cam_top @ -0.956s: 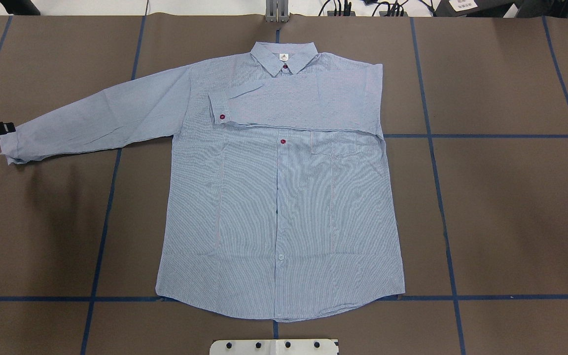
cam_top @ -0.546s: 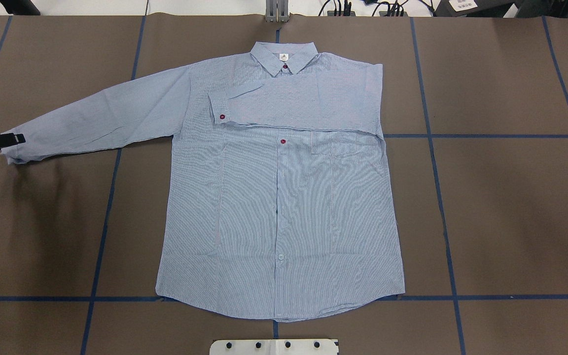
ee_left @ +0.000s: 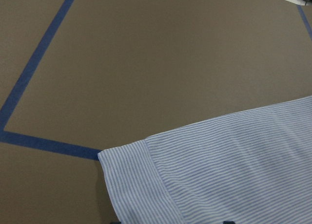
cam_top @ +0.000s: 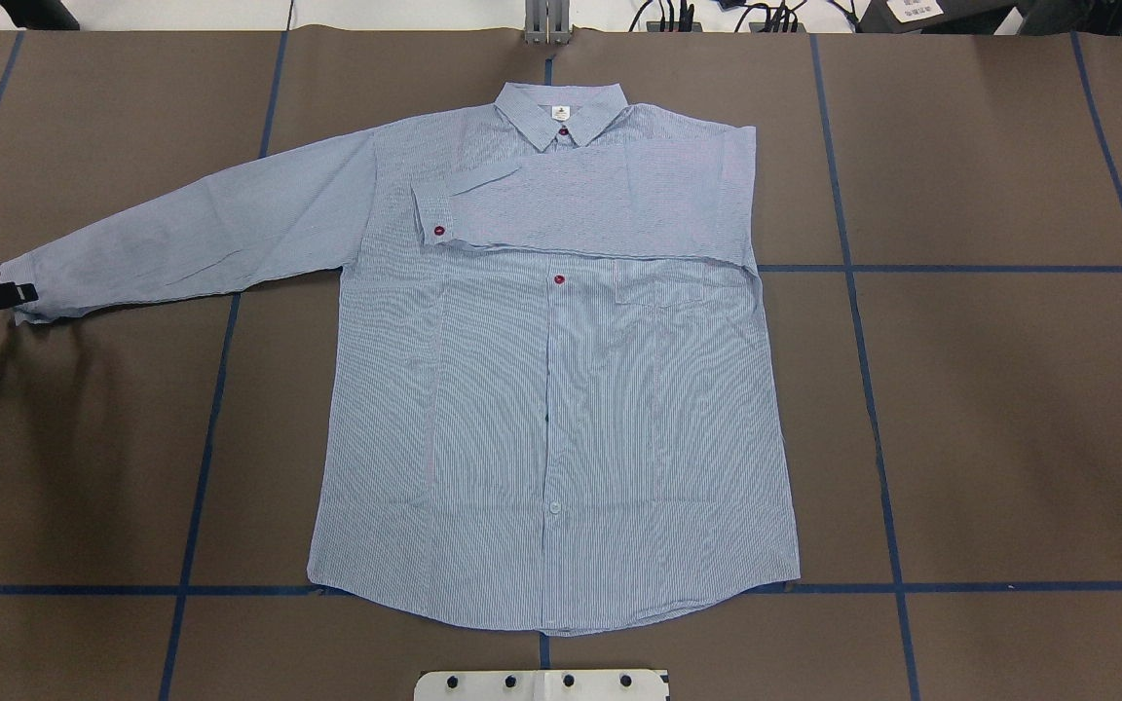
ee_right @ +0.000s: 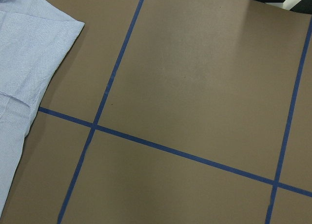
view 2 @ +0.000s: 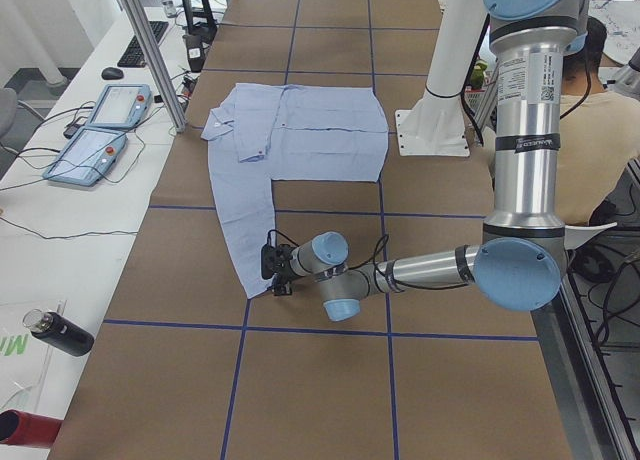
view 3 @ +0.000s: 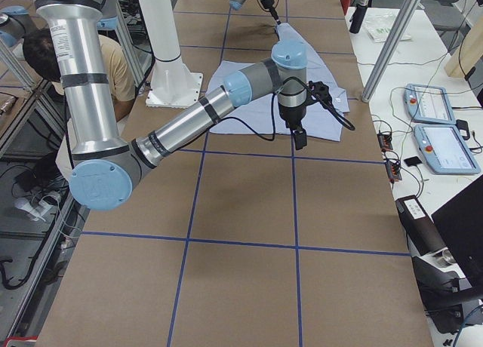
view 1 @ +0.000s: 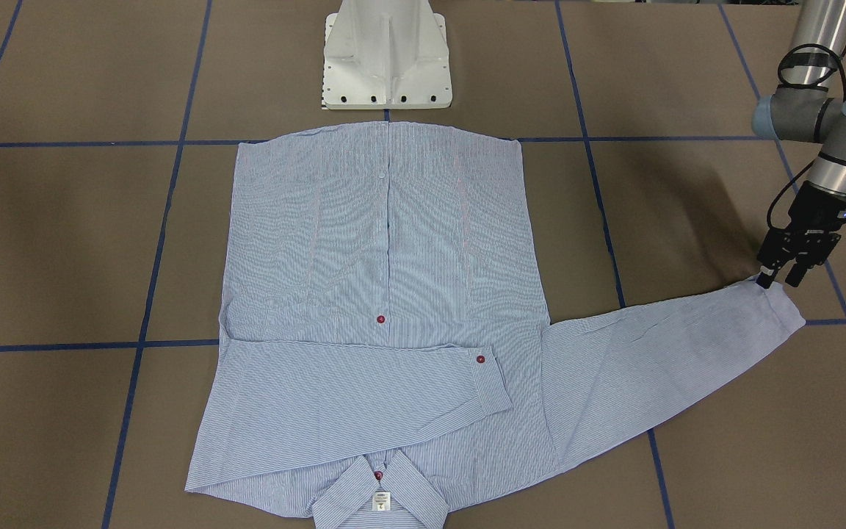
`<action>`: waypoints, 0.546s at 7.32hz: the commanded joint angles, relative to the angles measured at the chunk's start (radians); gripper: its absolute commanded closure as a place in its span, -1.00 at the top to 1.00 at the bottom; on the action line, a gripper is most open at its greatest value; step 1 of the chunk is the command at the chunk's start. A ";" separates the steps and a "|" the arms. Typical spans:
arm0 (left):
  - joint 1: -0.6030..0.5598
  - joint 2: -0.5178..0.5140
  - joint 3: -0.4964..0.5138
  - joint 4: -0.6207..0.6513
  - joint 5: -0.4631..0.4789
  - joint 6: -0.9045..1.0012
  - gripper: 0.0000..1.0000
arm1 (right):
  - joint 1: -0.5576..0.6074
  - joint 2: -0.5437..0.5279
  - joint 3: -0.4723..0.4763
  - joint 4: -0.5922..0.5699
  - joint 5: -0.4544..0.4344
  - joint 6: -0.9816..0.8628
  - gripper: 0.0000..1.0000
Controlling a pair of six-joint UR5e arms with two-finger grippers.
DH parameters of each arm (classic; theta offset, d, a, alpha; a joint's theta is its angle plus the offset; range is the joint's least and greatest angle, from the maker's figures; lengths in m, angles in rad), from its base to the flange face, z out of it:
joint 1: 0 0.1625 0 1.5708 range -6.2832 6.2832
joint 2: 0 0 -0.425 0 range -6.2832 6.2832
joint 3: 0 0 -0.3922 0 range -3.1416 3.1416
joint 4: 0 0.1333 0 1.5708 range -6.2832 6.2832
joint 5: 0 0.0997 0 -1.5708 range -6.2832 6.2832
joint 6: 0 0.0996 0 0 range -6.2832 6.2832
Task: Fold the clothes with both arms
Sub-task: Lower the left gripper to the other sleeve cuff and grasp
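The blue-and-white striped shirt [cam_top: 561, 389] lies flat, front up, collar at the far side. One sleeve is folded across the chest [cam_top: 580, 204]. The other sleeve stretches out to the overhead view's left and ends in a cuff [cam_top: 25, 277]. My left gripper [view 1: 777, 279] is open and low at the edge of that cuff [view 1: 779, 305]. The left wrist view shows the cuff [ee_left: 136, 185] between the finger tips at the bottom edge. My right gripper [view 3: 299, 139] hangs above bare table beside the shirt's other side. I cannot tell whether it is open or shut.
The white pedestal base [view 1: 386, 59] stands at the robot's side of the shirt hem. Blue tape lines [cam_top: 863, 389] grid the brown table cover. Control tablets [view 2: 100, 130] and bottles [view 2: 60, 332] lie on a side bench. A seated person [view 2: 600, 110] is behind the robot.
My left gripper has moved along the cuff toward the robot's side and come down lower. The shirt has not moved. The right gripper has barely moved at the overhead's right edge.
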 commanded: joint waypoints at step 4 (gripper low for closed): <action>0.008 -0.004 0.021 -0.040 0.017 -0.002 0.17 | 0.000 -0.002 0.004 0.002 0.002 -0.001 0.99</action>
